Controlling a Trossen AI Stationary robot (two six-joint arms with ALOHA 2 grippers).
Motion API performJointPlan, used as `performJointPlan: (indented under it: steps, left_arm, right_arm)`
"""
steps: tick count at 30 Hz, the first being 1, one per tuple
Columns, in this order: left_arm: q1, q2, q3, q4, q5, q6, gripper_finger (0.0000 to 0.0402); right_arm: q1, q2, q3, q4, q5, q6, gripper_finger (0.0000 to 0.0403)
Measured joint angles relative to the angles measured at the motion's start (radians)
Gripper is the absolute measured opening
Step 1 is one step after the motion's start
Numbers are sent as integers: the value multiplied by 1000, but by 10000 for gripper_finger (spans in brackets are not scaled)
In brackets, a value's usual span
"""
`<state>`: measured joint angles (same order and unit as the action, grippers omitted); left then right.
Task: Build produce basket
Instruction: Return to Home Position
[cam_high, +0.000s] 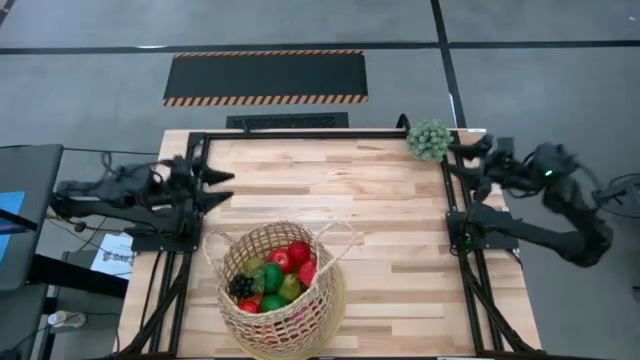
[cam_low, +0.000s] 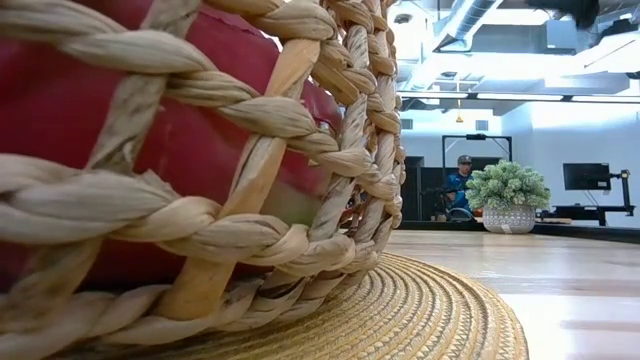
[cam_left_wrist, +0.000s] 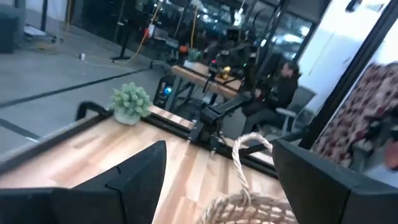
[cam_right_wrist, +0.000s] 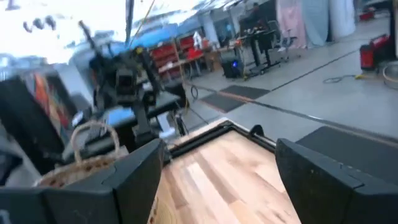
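Observation:
The tan wicker basket (cam_high: 278, 288) stands on a round woven mat near the table's near edge, left of centre. Inside it lie the produce (cam_high: 275, 274): red apples or tomatoes, green fruits and a dark grape bunch. In the low view the basket wall (cam_low: 200, 180) fills the left of the picture, red fruit showing through the weave. My left gripper (cam_high: 226, 190) is open at the table's left edge, above and beyond the basket, holding nothing; one loop handle (cam_left_wrist: 245, 152) shows past its fingers. My right gripper (cam_high: 450, 158) is open at the right edge near the far corner, empty.
A pale green spiky ball (cam_high: 430, 139) in a small pot sits at the table's far right corner, close to my right gripper. Black frame rails (cam_high: 300, 134) run along the far and side edges. Bare wood lies across the table's middle and right. A person (cam_low: 460, 185) sits in the room beyond.

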<state>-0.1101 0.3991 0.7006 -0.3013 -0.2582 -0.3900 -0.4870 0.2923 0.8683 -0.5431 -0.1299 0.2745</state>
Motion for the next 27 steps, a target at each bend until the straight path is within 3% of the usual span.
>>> performJointPlan:
  steps: [6, 9, 13, 23, 27]
  left_arm:
    - [0, -180, -287, 183, 0, -74, 278]
    - [0, -261, -361, 182, -1, -111, 278]
    - [0, -360, -437, 176, -34, -110, 278]
    - [0, -382, -525, 180, -64, -102, 278]
    - [0, -382, -553, 191, -69, -101, 278]
  right_arm:
    - [0, -193, -276, 129, 98, 124, 327]
    - [0, -281, -339, 122, 144, 132, 327]
    - [1, -285, -385, 105, 155, 141, 327]
    - [3, -288, -652, 456, -70, 252, 327]
    - [2, -289, -751, 583, -84, 256, 327]
